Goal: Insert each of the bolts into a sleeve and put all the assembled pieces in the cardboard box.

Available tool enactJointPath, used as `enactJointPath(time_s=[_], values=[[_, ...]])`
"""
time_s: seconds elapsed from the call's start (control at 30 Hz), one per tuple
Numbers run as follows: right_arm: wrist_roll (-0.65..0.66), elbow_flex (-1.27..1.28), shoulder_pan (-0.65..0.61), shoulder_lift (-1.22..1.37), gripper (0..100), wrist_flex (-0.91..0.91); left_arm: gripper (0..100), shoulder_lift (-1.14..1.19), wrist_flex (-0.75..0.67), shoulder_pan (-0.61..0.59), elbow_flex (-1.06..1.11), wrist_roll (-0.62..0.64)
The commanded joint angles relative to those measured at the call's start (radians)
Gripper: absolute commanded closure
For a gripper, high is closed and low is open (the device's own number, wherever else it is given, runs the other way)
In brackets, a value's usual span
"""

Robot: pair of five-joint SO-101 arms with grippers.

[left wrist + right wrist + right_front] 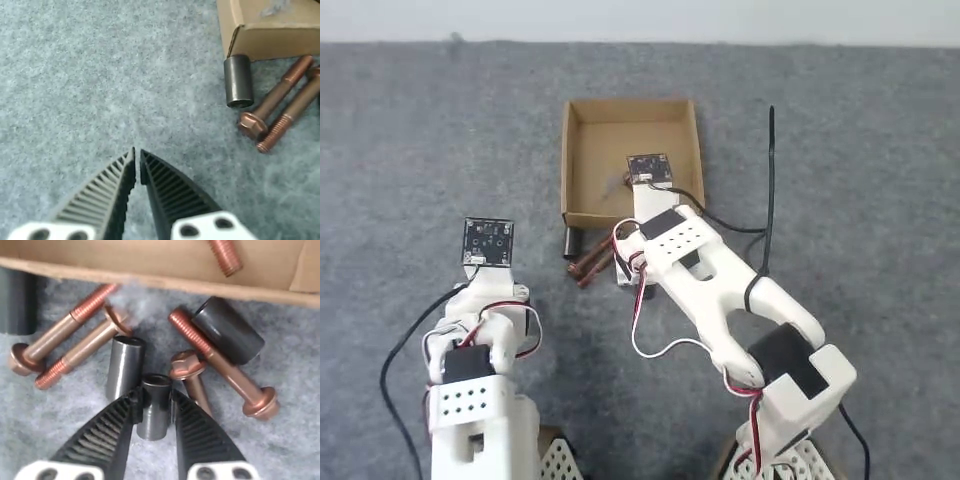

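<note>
Box: an open cardboard box [568, 160] sits at the far middle of the grey table [420, 130].
Parts: two copper bolts [590, 267] and a dark sleeve [568, 242] lie just outside its near-left corner.
Right arm [720, 290]: stretched across the box's near wall, beside the bolts.
Left arm [480, 350]: well apart, to the left.

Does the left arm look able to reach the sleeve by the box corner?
Probably yes: bare carpet lies between left gripper and sleeve, though box and bolts crowd it.
</note>
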Motion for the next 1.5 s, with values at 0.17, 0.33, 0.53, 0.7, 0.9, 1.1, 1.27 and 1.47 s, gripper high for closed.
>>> enactJointPath(time_s=[0.17, 0.33, 0.53, 0.7, 0.9, 1.1, 1.27, 1.47], values=[[0.069, -0.035, -0.048, -0.010, 87.0, 0.044, 99, 0.005, -0.017, -0.006, -0.016, -0.003], [0.069, -0.040, -0.045, -0.002, 86.7, 0.035, 99, 0.005, -0.017, -0.005, -0.016, -0.003], [0.069, -0.051, -0.042, 0.027, 86.5, 0.013, 99, 0.005, -0.017, -0.005, -0.016, -0.003], [0.109, -0.144, -0.042, 0.119, 88.0, 0.050, 99, 0.005, -0.017, -0.005, -0.016, -0.003], [0.114, -0.169, -0.041, 0.131, 98.3, 0.076, 99, 0.005, -0.017, -0.005, -0.016, -0.003], [0.192, -0.216, -0.039, 0.081, 99.1, 0.222, 99, 0.005, -0.018, -0.005, -0.016, -0.003], [0.239, -0.172, 0.030, -0.065, 99.1, 0.292, 99, 0.005, -0.018, -0.005, -0.016, -0.003], [0.284, -0.107, 0.205, -0.189, 99.1, 0.291, 99, 0.005, -0.020, -0.005, -0.016, -0.003]])
